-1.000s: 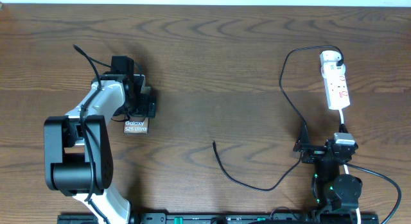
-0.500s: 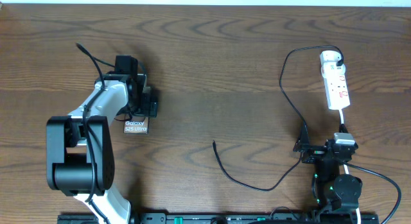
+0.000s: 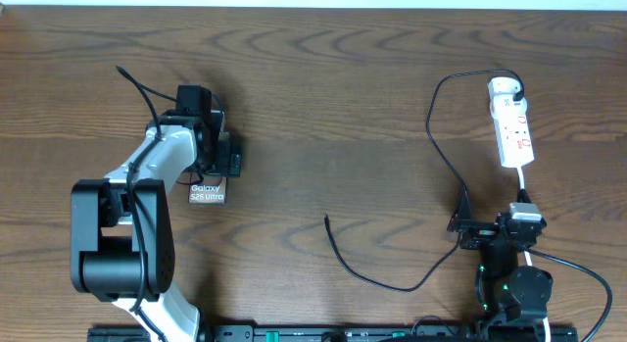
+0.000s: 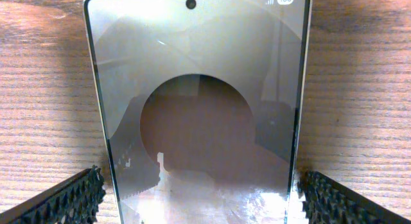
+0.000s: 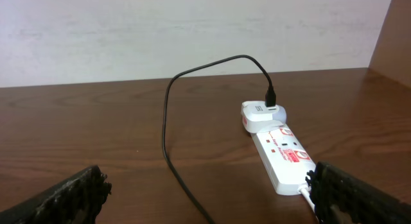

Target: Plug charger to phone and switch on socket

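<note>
Left arm's over the phone at centre left of the overhead frame. The phone lies flat on the wooden counter, with its long axis running up and down the frame and its pale "Galaxy S25 Ultra" strip at the lower end. In the left wrist view its punch-hole camera end points to the top of the frame. The left gripper has its fingers spread wide, one just beside each long edge of the phone. I can't tell whether they touch it.

Over on the right, the power strip lies nearly up-and-down too, with the white charger plug seated at its upper end. The black charger cable loops left and down, and its free tip lies mid-counter, pointing up the frame, well apart from the phone. The right gripper sits at lower right with its fingers wide and gripping nothing.

Compared with a second ago, the left arm has nudged slightly rightward. The phone, cable, strip and right arm are unmoved.
</note>
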